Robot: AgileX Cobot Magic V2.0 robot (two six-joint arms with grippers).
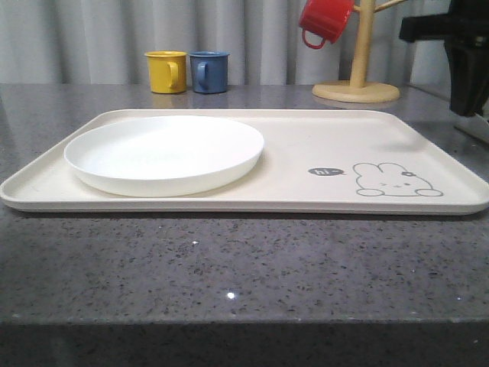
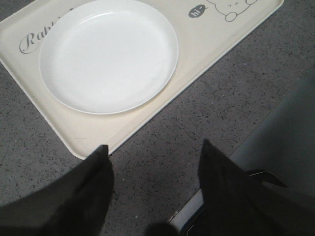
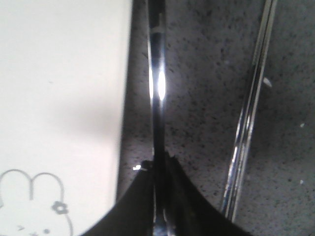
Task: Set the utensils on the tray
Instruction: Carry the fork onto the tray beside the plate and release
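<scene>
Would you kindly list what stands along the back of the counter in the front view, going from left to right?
yellow mug → blue mug → red mug hanging from the wooden mug tree → right arm

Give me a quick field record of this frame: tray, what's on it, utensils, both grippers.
tray: cream, flat on the grey counter, rabbit print at its right end
on tray: round white plate, left half; no cutlery on it
utensil handle: shiny, between the right gripper's fingers, over the counter beside the tray edge
chopsticks: lying on the counter, further from the tray
left gripper: open, empty, above the counter near the tray corner
right gripper: shut on the utensil handle
</scene>
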